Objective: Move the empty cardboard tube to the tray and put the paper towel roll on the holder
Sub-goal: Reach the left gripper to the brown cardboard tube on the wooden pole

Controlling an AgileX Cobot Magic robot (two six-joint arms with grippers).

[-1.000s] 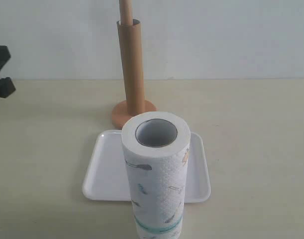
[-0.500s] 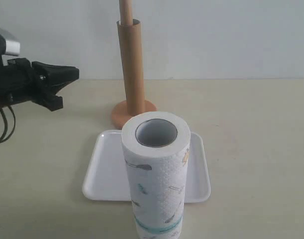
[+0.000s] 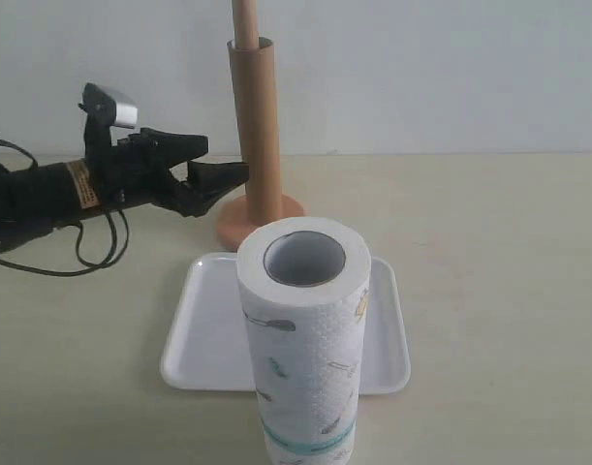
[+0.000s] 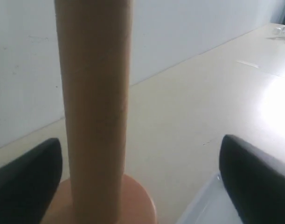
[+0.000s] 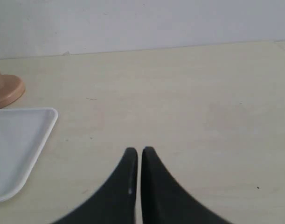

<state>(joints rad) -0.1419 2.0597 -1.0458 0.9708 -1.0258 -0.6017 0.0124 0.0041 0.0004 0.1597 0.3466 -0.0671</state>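
Note:
The brown cardboard tube [image 3: 257, 131] stands upright over the pole of the wooden holder [image 3: 261, 221], whose thin pole top [image 3: 243, 19] sticks out above it. My left gripper [image 3: 223, 167] is open and level, its tips just left of the tube and apart from it. In the left wrist view the tube [image 4: 94, 107] rises close ahead, between the spread fingers [image 4: 25, 182], above the disc base [image 4: 135, 203]. The white tray [image 3: 203, 329] lies in front of the holder. The paper towel roll [image 3: 303, 339] stands upright at the tray's near edge. My right gripper [image 5: 138, 151] is shut with nothing in it, well above bare table.
A pale wall stands behind the beige table [image 3: 489, 252]. The left arm's cable [image 3: 92, 254] hangs in loops above the table at the left. The right wrist view shows the tray's corner [image 5: 21, 144] and the holder's base [image 5: 7, 91] off to one side.
My left arm has come in from the left edge and reached right toward the tube, its open tips now close beside it. Tube, roll and tray have not moved.

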